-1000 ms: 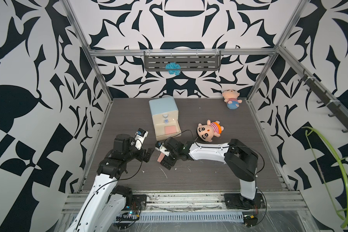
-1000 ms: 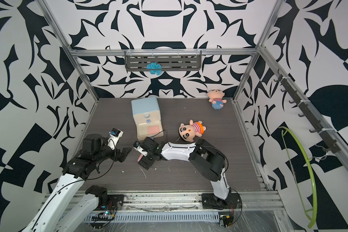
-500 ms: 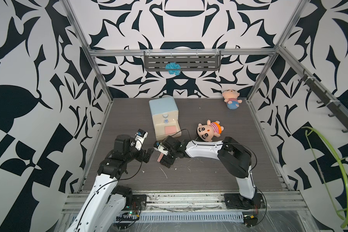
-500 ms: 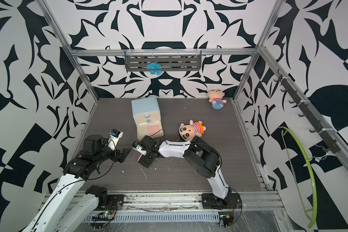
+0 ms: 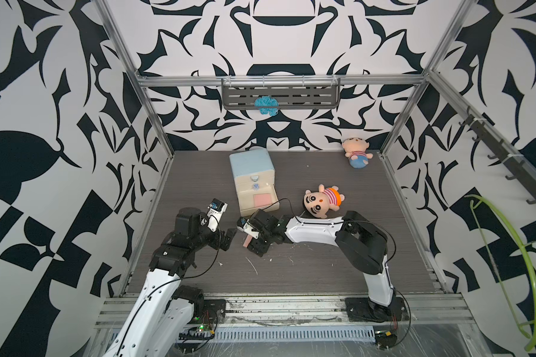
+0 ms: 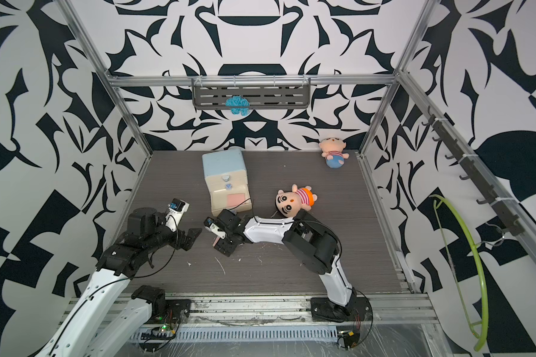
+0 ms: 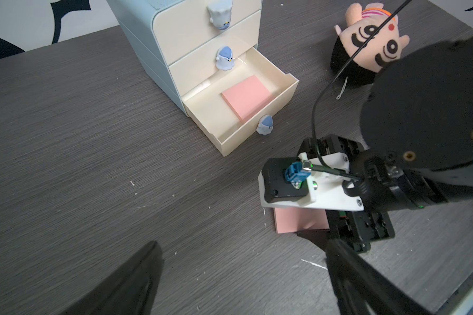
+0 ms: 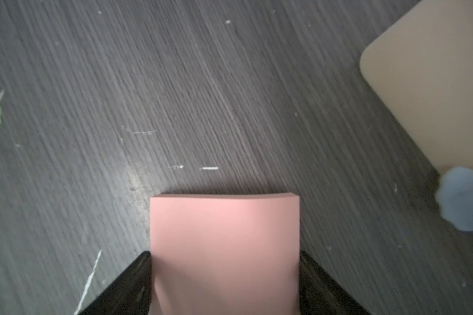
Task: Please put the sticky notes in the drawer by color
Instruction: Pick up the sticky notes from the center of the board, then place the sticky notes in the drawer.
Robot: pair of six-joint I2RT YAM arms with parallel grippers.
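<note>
The drawer (image 5: 251, 163) is a light-blue chest with cream fronts; its bottom tray (image 7: 284, 90) is pulled out and holds one pink pad of sticky notes (image 7: 247, 101). A second pink pad (image 5: 246, 241) (image 7: 298, 223) lies on the table just in front of the chest. My right gripper (image 5: 251, 244) points down over it, and its fingers (image 8: 137, 272) press against both side edges of the pad (image 8: 224, 245), which bows slightly. My left gripper (image 5: 228, 239) (image 7: 230, 240) hovers open and empty to the left of the pad. No yellow or green pads show.
A plush doll (image 5: 322, 202) lies right of the chest, close behind my right arm. Another doll (image 5: 358, 151) sits at the back right corner. A wall shelf (image 5: 280, 95) carries a blue tuft. A green hoop (image 5: 514, 265) hangs outside on the right.
My right gripper's jaws have narrowed onto the pink pad on the table, and the arm has shifted slightly left. The left arm has stayed where it was.
</note>
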